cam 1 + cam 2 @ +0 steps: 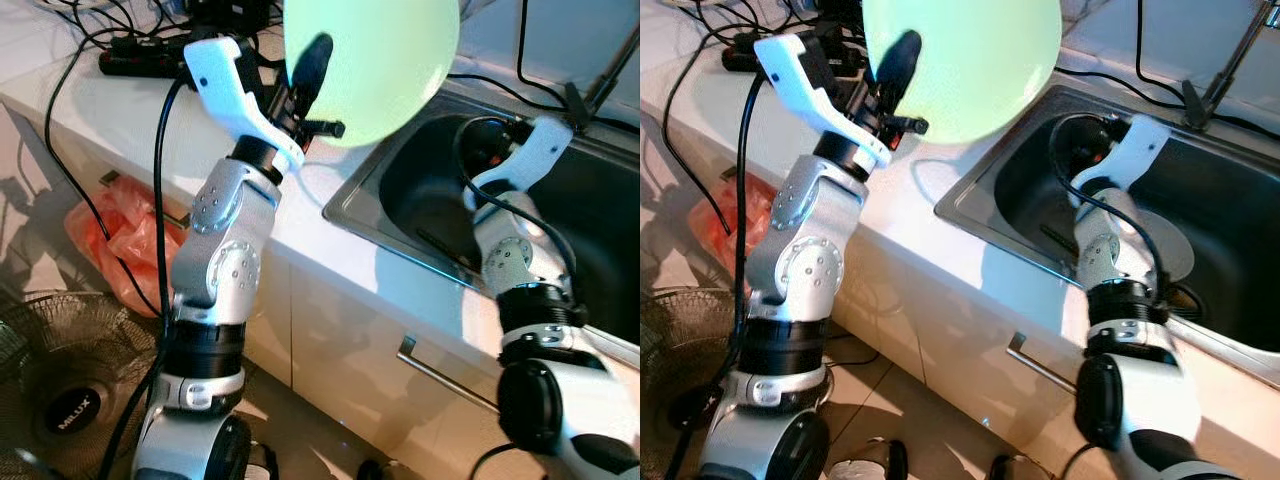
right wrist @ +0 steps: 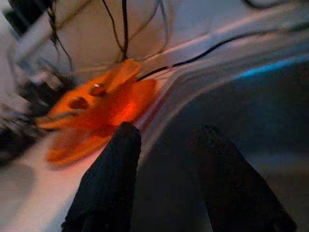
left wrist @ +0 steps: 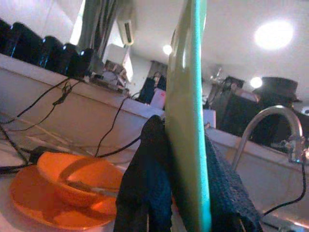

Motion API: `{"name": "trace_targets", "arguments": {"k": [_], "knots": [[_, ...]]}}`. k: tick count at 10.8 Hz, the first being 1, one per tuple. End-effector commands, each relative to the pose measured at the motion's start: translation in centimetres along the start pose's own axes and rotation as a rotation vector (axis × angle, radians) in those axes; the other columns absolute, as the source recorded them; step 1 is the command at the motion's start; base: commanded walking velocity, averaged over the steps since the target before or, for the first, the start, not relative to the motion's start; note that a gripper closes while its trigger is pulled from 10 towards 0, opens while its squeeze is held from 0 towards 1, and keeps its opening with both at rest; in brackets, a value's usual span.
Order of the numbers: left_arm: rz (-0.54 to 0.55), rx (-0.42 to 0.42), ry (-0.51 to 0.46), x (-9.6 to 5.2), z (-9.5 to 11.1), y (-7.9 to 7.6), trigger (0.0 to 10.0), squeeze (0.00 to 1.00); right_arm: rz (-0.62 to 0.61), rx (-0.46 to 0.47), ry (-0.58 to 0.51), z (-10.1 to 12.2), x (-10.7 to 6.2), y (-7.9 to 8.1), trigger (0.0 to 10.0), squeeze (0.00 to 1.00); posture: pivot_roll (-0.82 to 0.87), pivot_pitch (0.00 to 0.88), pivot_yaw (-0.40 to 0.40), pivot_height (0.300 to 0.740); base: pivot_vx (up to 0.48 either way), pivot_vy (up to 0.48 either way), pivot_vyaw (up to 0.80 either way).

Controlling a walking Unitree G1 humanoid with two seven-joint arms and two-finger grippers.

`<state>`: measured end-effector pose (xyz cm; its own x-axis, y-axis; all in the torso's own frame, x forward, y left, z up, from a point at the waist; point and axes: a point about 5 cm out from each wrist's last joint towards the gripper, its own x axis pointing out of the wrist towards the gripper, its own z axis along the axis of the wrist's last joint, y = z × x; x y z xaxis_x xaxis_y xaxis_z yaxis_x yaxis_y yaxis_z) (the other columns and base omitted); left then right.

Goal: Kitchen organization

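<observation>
A humanoid robot stands at a white kitchen counter (image 1: 330,240), seen from its own head. Nearest, at about seven o'clock on the floor, lies a round fan (image 1: 60,390), with an orange plastic bag (image 1: 120,245) beside the cabinet at nine o'clock.

The left gripper (image 1: 305,85), raised at eleven o'clock, is clamped on the rim of a pale green plate (image 1: 375,60), which it holds up on edge above the counter. Seen from the wrist, one black finger (image 3: 145,179) presses each face of the plate.

At three o'clock the right gripper (image 2: 166,174) points level just above the steel sink (image 1: 345,205), its two fingers parted with nothing between them.

Farther back, at twelve o'clock on the counter beside the sink, an orange bowl (image 3: 77,181) sits on an orange plate (image 3: 29,200). Black cables (image 1: 90,45) trail along the wall, and a curved tap (image 3: 270,121) stands behind the sink.
</observation>
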<state>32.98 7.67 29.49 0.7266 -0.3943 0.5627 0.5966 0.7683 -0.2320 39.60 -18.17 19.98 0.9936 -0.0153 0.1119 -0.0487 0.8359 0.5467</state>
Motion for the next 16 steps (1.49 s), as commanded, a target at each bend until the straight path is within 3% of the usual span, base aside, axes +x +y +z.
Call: {"name": "trace_targets", "arguments": {"k": [1,2,4,7,8,9,12,16], "knots": [[-0.053,0.009,-0.073,0.7,1.4,-0.9,10.0,0.0,0.031,0.058,-0.038,1.3,0.1,0.3,10.0,0.0,0.07,0.073,0.004,0.74,0.0,0.0,0.0],[-0.034,0.002,-0.096,0.6,1.8,-0.3,10.0,0.0,0.076,0.187,-0.03,1.2,-0.2,0.3,10.0,0.0,0.07,0.075,0.003,0.74,0.0,0.0,0.0],[-0.002,-0.032,-0.112,0.4,1.9,0.8,10.0,0.0,0.15,0.255,-0.027,0.9,-0.6,0.6,10.0,0.0,0.06,0.075,0.002,0.74,0.0,0.0,0.0],[0.105,-0.13,-0.085,-1.0,0.8,4.3,10.0,0.0,0.281,0.337,-0.011,0.1,-1.4,1.1,10.0,0.0,0.06,0.077,-0.009,0.74,0.0,0.0,0.0],[0.107,-0.153,-0.083,-1.3,0.7,4.6,10.0,0.0,0.301,0.347,-0.01,-0.1,-1.6,1.2,10.0,0.0,0.07,0.078,-0.012,0.74,0.0,0.0,0.0],[0.076,-0.254,-0.078,-1.7,0.4,4.9,10.0,0.0,0.367,0.41,-0.007,-0.7,-2.1,1.7,10.0,0.0,0.07,0.079,-0.016,0.74,0.0,0.0,0.0],[0.014,-0.377,-0.037,-2.0,-1.1,4.7,10.0,0.0,0.459,0.478,0.004,-1.5,-2.6,2.9,10.0,0.0,0.07,0.069,-0.017,0.74,0.0,0.0,0.0],[0.041,-0.465,0.01,-2.6,-3.5,4.8,10.0,0.0,0.487,0.514,-0.019,-1.6,-2.9,2.6,10.0,0.0,0.06,0.08,-0.017,0.74,0.0,0.0,0.0]]}}
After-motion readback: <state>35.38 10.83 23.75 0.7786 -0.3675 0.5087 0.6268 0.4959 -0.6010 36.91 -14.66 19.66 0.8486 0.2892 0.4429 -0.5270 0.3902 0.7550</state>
